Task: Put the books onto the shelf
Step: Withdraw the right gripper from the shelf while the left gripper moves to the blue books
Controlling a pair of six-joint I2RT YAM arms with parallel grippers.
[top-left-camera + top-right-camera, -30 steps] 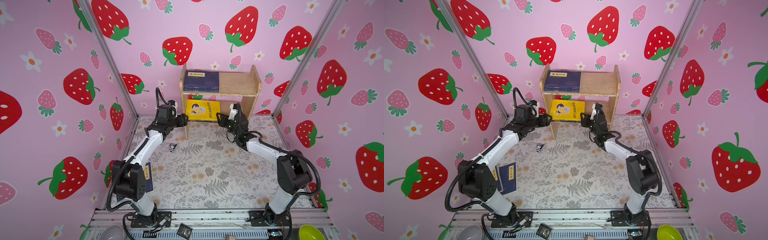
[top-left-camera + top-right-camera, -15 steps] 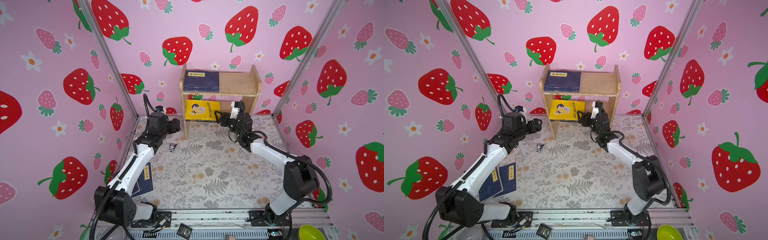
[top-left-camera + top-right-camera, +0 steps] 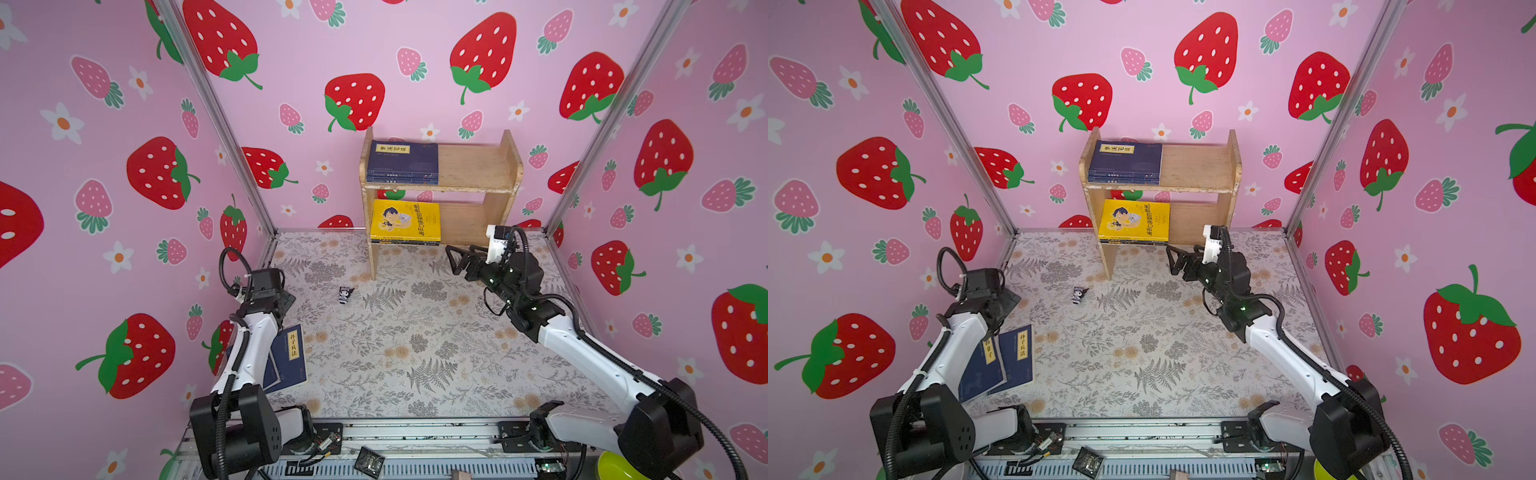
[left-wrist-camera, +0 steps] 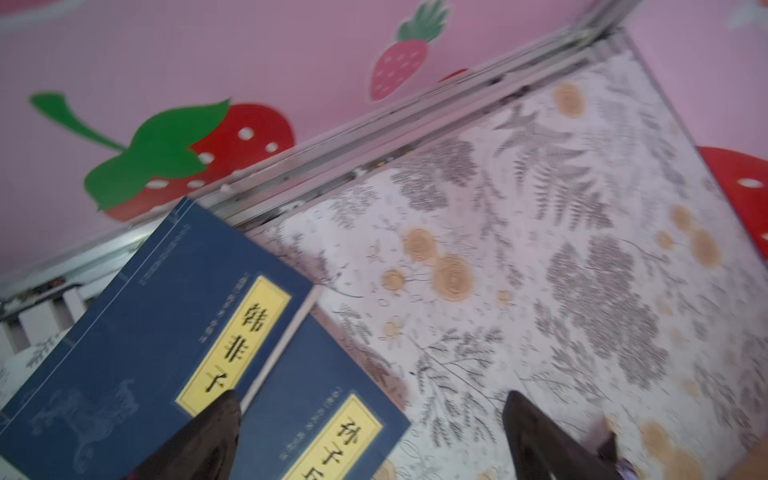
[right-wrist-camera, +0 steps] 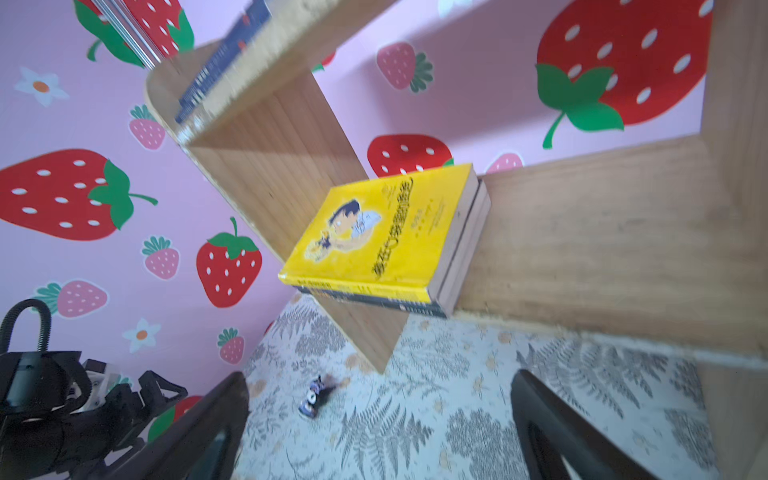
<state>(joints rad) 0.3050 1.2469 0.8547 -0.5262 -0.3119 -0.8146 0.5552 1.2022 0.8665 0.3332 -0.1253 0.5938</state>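
Books point(image 3: 1000, 365), two navy ones with yellow title labels, overlap flat on the desk point(image 3: 415, 332) at the near left, partly hidden by the left arm point(image 3: 951, 353). A navy stack point(image 3: 402, 162) sits on the left half of the upper tier of the shelf point(image 3: 473, 166), which stands at the far wall. On the left of the lower tier, a yellow cartoon book point(image 3: 405, 220) lies on a dark book point(image 5: 374, 297). The left gripper point(image 4: 371, 401) hovers above the two desk books, fingers wide apart and empty. The right gripper point(image 3: 456, 261) hangs just near and right of the lower tier, fingers spread, holding nothing. A tiny figurine point(image 3: 345, 294) lies on the desk near the shelf's left leg.
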